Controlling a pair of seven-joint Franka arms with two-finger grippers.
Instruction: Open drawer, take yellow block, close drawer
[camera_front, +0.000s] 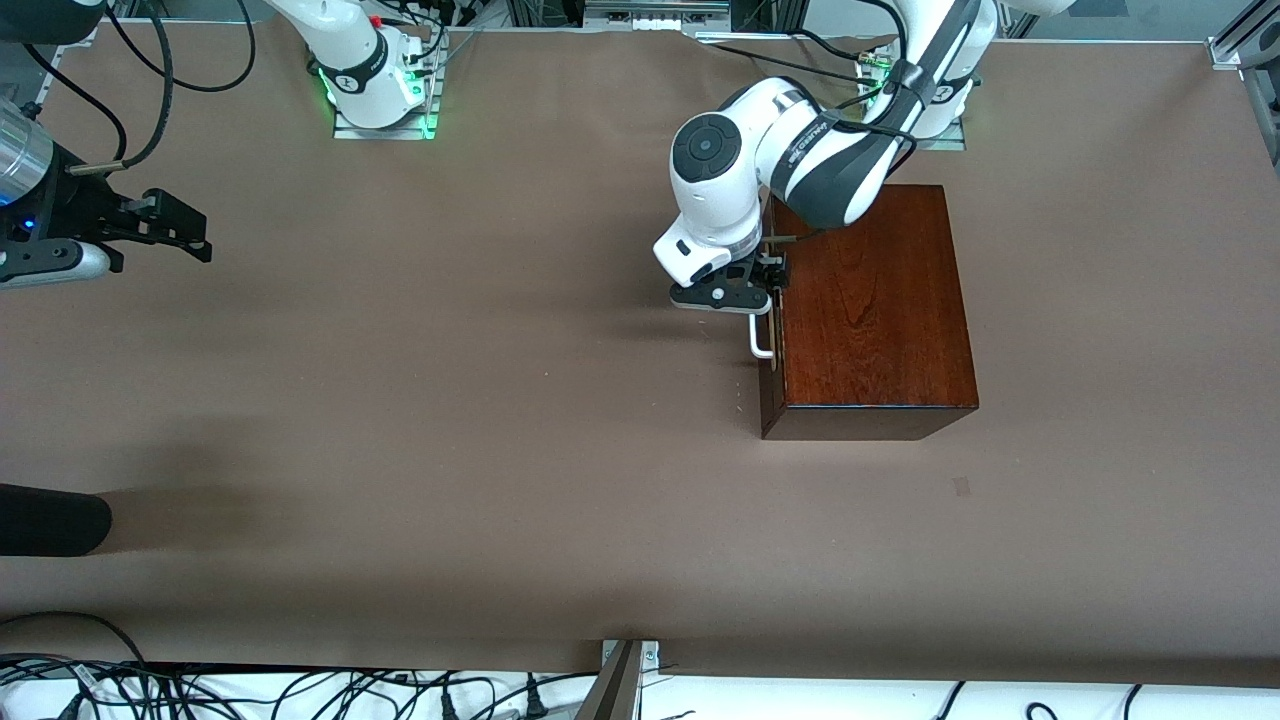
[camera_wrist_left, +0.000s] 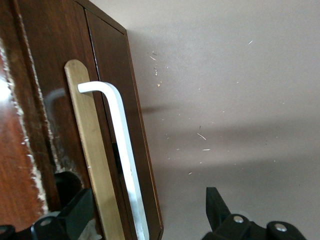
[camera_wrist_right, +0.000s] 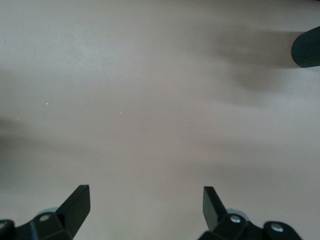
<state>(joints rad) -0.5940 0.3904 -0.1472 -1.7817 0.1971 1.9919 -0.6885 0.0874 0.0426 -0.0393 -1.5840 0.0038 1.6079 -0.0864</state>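
Observation:
The dark mahogany box (camera_front: 870, 310) stands on the table near the left arm's base. Its drawer front (camera_wrist_left: 135, 150) faces the right arm's end of the table and carries the white U-shaped handle (camera_front: 761, 340), which also shows in the left wrist view (camera_wrist_left: 122, 145). A thin light strip (camera_wrist_left: 92, 160) shows on the drawer front, behind the handle. My left gripper (camera_front: 765, 285) is open, with one finger on each side of the handle and the drawer front (camera_wrist_left: 147, 210). The yellow block is hidden. My right gripper (camera_front: 195, 230) waits open and empty over bare table (camera_wrist_right: 147, 205).
A black rounded object (camera_front: 50, 520) lies at the right arm's end of the table, near the front camera, and also shows in the right wrist view (camera_wrist_right: 306, 47). Cables (camera_front: 300, 695) hang along the table's front edge.

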